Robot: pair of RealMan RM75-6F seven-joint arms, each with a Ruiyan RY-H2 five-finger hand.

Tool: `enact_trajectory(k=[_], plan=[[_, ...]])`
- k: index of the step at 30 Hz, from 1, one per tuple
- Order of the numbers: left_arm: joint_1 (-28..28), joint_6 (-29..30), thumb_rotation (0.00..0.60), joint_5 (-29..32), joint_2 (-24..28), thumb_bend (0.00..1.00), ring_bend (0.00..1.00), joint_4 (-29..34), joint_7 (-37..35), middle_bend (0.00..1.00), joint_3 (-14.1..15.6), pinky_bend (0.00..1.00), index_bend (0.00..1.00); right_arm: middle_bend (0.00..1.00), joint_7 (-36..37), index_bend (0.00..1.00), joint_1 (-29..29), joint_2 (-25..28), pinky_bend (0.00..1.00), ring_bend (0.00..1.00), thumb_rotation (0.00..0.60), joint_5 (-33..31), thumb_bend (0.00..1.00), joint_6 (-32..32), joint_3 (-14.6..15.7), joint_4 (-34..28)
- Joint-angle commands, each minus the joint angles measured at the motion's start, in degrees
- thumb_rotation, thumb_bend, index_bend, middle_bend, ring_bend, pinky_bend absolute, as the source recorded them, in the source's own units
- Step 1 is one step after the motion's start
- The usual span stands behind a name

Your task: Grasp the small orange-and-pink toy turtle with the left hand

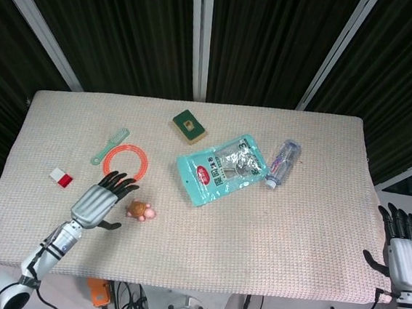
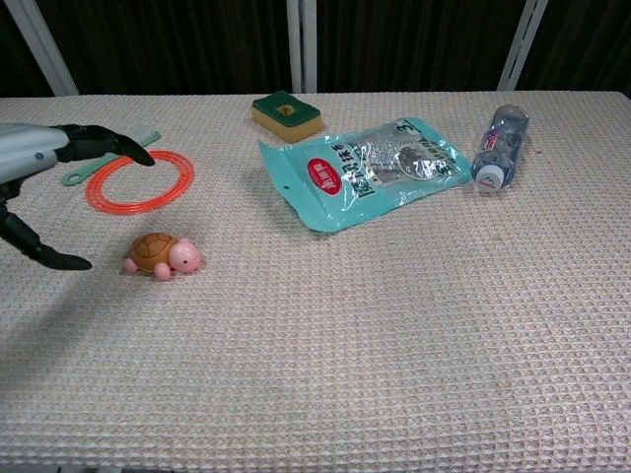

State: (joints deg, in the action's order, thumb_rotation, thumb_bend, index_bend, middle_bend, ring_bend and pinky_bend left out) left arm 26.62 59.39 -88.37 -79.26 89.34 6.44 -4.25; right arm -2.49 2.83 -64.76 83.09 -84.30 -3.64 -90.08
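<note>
The toy turtle [image 1: 141,210] [image 2: 162,254], orange shell with pink head and feet, lies on the woven table mat left of centre. My left hand [image 1: 99,203] [image 2: 44,182] hovers just left of it, open, fingers spread and thumb apart, holding nothing and not touching the turtle. My right hand [image 1: 403,255] stays open at the table's right edge, far from the turtle; the chest view does not show it.
An orange ring [image 1: 125,163] and a green brush [image 1: 110,146] lie just beyond the left hand. A red-and-white block [image 1: 61,178] sits to its left. Farther right are a sponge [image 1: 189,126], a teal snack bag [image 1: 221,168] and a small bottle [image 1: 282,163].
</note>
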Motion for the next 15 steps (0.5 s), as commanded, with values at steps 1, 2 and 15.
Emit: enact_trajectory(k=[1,2,15], plan=[[1.9,-3.1,0.6,3.5,-2.6,0.1,0.0,-2.4,2.0,0.1,-0.3,0.01,0.17,0.0,0.8,0.0,-0.1,-0.1,0.0,0.0,0.6,-0.3,0.13,0.1,-0.2,0.7],[2.2,-3.7,0.6,4.3,-3.1,0.1,0.0,-3.0,2.3,0.11,-0.4,0.02,0.18,0.0,1.1,0.0,-0.1,0.0,0.0,0.0,0.6,-0.3,0.13,0.1,-0.1,0.9],[3.2,-2.8,0.6,6.1,-5.2,0.13,0.11,-5.0,3.1,0.24,0.2,0.21,0.29,0.0,1.5,0.0,0.2,-0.2,0.0,0.0,0.6,-0.4,0.13,1.1,-0.1,1.8]])
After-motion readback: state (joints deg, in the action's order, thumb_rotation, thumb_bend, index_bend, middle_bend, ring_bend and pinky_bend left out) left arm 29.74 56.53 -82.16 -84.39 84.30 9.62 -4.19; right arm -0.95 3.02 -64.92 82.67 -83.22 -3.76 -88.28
